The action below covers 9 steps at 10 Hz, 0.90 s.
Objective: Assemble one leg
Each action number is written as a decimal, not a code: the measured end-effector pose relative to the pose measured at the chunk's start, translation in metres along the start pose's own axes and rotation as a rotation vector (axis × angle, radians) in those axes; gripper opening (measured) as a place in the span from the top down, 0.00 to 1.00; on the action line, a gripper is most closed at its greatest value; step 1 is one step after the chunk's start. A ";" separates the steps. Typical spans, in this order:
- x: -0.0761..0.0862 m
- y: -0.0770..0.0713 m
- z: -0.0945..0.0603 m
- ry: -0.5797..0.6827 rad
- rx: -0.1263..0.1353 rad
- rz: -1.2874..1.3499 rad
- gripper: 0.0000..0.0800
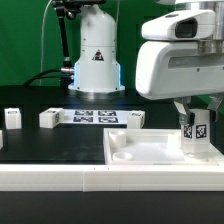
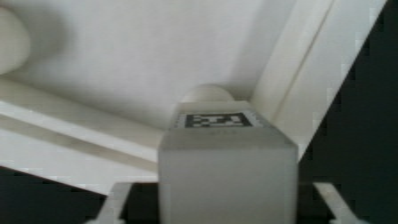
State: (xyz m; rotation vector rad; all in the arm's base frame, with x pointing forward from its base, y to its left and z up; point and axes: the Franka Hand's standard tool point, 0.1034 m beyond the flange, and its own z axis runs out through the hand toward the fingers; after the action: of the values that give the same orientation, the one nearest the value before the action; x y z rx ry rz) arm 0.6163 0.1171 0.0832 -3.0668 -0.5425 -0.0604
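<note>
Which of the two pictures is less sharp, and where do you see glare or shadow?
Wrist view: less sharp; the tag on the leg is smeared, the leg's near face is grey in shade, and the panel behind it is bright. Exterior view: sharper; there is a blue glow on the robot base, and the panel is nearly washed out.

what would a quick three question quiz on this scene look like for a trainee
1. True or false: the end effector is shut on the leg.
2. How many white blocks lie to the exterior view's left of the marker board? A one, B two, C four.
3. Is the held leg upright or lying flat at the panel?

Key: 1 true. 2 B. 3 upright, at the panel's corner on the exterior view's right.
</note>
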 end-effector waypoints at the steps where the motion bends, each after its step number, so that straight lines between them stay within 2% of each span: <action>1: 0.000 0.000 0.000 -0.002 0.000 0.001 0.64; 3: 0.002 -0.003 0.001 -0.010 0.003 0.199 0.64; 9: 0.004 -0.003 0.001 -0.004 -0.020 0.790 0.63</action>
State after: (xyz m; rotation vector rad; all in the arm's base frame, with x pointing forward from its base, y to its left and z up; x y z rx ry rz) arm 0.6188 0.1216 0.0820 -3.0465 0.6809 -0.0387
